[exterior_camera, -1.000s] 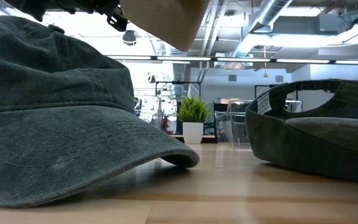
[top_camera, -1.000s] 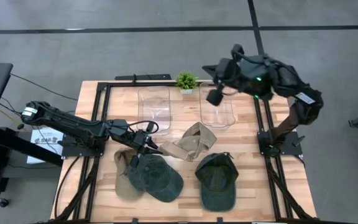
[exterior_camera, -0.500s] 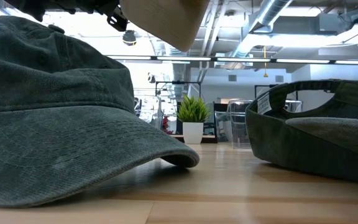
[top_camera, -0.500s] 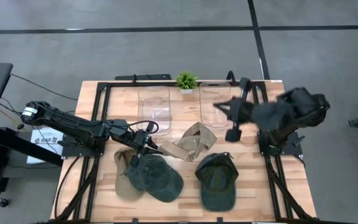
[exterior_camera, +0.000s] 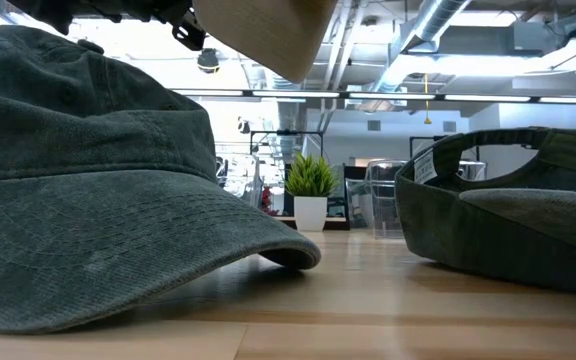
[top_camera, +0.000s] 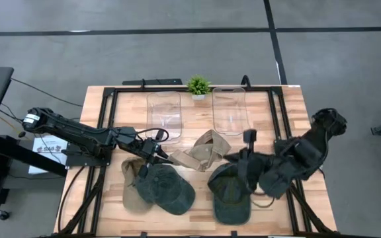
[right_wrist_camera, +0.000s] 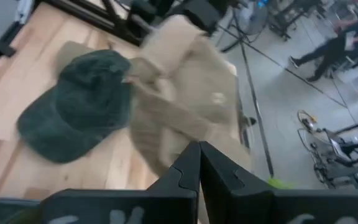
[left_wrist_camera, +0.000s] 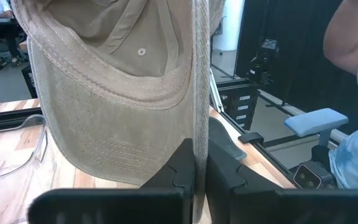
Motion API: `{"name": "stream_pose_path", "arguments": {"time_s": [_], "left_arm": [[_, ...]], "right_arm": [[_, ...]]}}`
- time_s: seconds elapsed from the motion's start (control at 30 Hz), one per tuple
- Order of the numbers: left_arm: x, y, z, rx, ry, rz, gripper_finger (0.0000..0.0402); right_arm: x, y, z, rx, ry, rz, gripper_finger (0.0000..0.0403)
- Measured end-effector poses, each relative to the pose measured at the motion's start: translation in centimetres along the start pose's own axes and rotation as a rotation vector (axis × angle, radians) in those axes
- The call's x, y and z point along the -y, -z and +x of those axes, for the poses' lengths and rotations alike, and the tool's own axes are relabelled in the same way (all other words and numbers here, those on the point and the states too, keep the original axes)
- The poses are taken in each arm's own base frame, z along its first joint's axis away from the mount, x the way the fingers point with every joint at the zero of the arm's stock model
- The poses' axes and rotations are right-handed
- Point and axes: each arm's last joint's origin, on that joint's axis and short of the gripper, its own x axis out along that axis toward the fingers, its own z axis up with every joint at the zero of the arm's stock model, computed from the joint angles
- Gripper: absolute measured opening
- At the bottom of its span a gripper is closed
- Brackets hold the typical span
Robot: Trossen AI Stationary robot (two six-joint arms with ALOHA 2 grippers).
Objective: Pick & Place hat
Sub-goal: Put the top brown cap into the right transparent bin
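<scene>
The wooden table [top_camera: 270, 198] stood on grey floor; a person's arm [left_wrist_camera: 356, 37] showed beyond. The left gripper [top_camera: 162, 155] clamped the tan hat [top_camera: 200, 152] mid-table, lifted, its long axis running toward the right bin [top_camera: 229, 110]. The right gripper [top_camera: 243, 165], fingers pressed together, hung over the green cap [top_camera: 230, 192].

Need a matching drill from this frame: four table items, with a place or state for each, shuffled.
Items:
1. tan cap
2. plant
3. left bin
4. right-side dark cap

States:
A. lying upside down
B. back edge of the table, between the bins
C. clamped in the left gripper
D. clear, nothing in it

Pairs: 1-C, 2-B, 3-D, 4-A
</scene>
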Motion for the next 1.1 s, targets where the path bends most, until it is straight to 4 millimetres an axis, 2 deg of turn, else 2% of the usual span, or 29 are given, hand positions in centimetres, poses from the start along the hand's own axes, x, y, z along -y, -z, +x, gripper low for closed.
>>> {"name": "stream_pose_path", "arguments": {"time_s": [0.3, 0.5, 0.6, 0.93, 1.1], "left_arm": [[0.0, 0.0, 0.0, 0.000, 0.000, -0.003, 0.0015], [0.0, 0.0, 0.0, 0.000, 0.000, -0.003, 0.0016], [0.0, 0.0, 0.0, 0.000, 0.000, -0.003, 0.0015], [0.0, 0.0, 0.0, 0.000, -0.001, -0.003, 0.0015], [0.0, 0.0, 0.0, 0.000, 0.000, -0.003, 0.0016]], "right_arm": [[-0.6, -0.6, 0.1, 0.060, -0.014, -0.012, 0.0000], [-0.8, -1.0, 0.4, 0.086, -0.106, -0.061, 0.0008], [-1.0, -1.1, 1.1, 0.079, -0.105, -0.100, 0.0029], [-2.5, -2.1, 4.0, 0.079, -0.106, -0.217, 0.0138], [-2.7, -2.4, 4.5, 0.096, -0.109, -0.247, 0.0174]]}}
